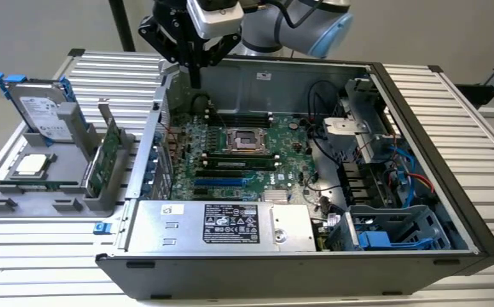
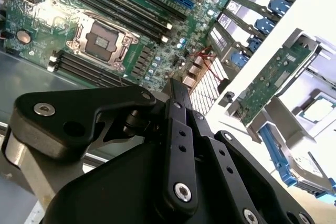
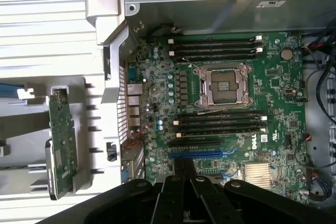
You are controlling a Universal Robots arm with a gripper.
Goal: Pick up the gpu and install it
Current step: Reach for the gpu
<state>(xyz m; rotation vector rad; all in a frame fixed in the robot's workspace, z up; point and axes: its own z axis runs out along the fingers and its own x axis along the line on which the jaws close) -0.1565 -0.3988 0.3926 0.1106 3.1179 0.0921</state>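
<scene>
The gpu [image 1: 108, 158] is a green card with a silver bracket, standing on edge in a grey holder [image 1: 50, 195] outside the open computer case, on the exterior view's left. Both wrist views show its green board as well [image 3: 62, 145] [image 2: 273, 80]. My gripper [image 1: 196, 82] hangs above the far corner of the case, over the motherboard [image 1: 238, 157] and well apart from the gpu. Its dark fingers are shut with nothing between them, as the wrist views [image 3: 184, 163] [image 2: 176, 86] show. A blue expansion slot [image 3: 202, 155] lies on the board well away from the fingertips.
In the grey holder also stand a silver hard drive [image 1: 42, 112] with blue tabs and a processor chip [image 1: 30, 165]. The case holds a power supply [image 1: 221, 224], cables [image 1: 400, 173] and a blue-latched drive cage [image 1: 383, 233]. Its rear metal wall [image 1: 157, 137] stands between holder and motherboard.
</scene>
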